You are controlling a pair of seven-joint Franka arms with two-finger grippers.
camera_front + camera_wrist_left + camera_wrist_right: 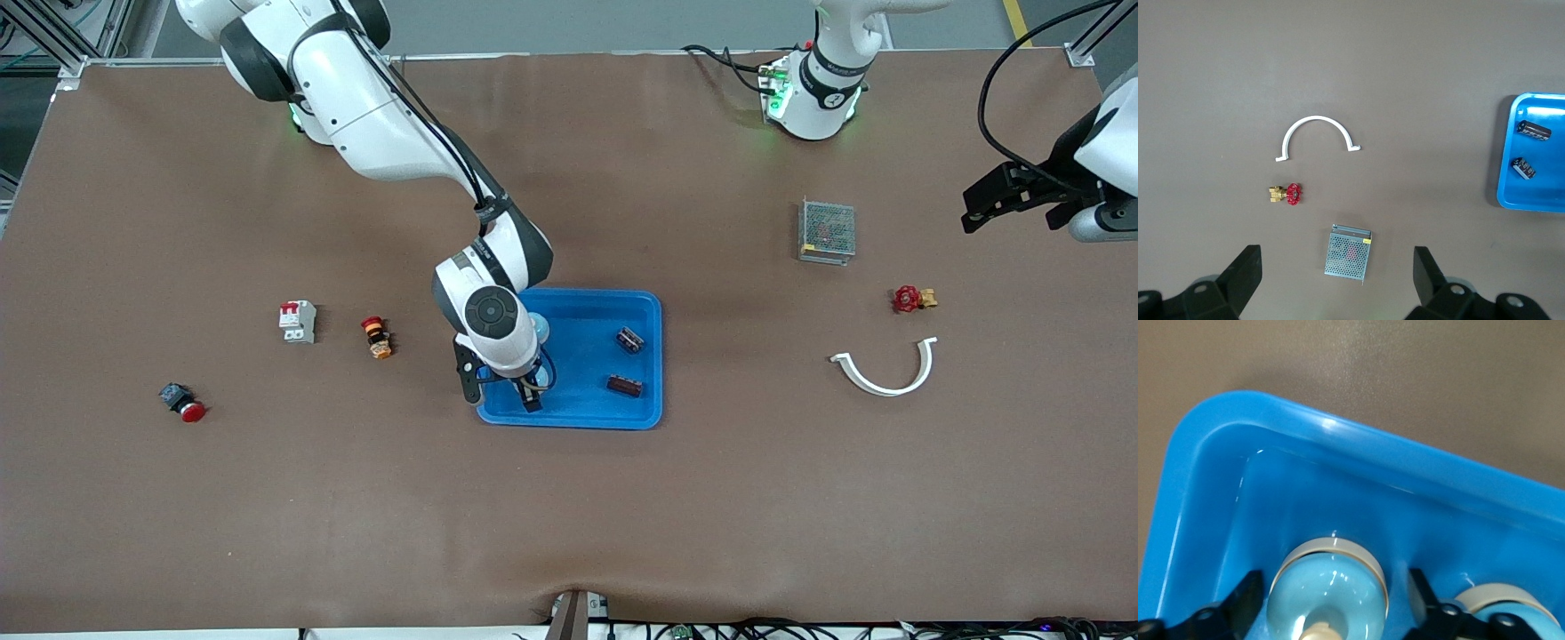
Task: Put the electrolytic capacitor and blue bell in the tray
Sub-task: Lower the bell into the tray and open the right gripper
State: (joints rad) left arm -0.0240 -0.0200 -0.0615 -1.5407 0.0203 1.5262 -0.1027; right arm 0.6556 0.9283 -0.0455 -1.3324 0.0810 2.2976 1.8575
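Note:
The bright blue tray lies mid-table. My right gripper is down in the tray's end toward the right arm, open. Its fingers stand either side of a light blue bell with a small gap on each side. A second light blue dome sits close beside it in the tray, and one dome shows by the wrist. Two dark capacitors lie in the tray's other end. My left gripper waits open in the air over the left arm's end of the table.
A perforated metal box, a red-handled brass valve and a white curved clip lie toward the left arm's end. A white breaker, an orange-red switch and a red push button lie toward the right arm's end.

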